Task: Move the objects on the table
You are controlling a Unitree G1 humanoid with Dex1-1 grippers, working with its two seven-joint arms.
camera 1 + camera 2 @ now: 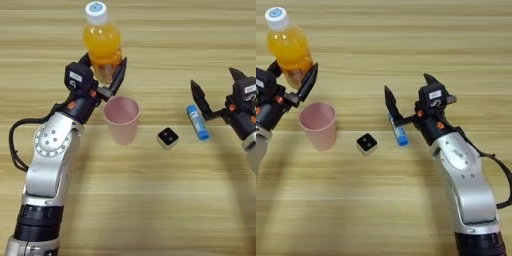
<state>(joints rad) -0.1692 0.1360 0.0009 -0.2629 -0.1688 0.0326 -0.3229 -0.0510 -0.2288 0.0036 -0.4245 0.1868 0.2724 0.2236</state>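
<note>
Left gripper [104, 70], fingers closed around the clear orange-drink bottle [102, 42], holds it lifted; right gripper [408, 97] gapes empty.

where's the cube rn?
The small white cube with a black two-dotted face sits mid-table, between the pink plastic cup and the blue stick with a white label.

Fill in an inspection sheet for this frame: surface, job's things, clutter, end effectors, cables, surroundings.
Surface: wooden table, striped grain.
Job's things: orange drink bottle upright, far left; white cube at centre, black two-dotted face up.
Clutter: pink cup upright; blue stick lying flat.
End effectors: left end effector gripping the bottle's lower part; right end effector open beside the stick.
Cables: black cable along the left arm.
Surroundings: nothing seen.
</note>
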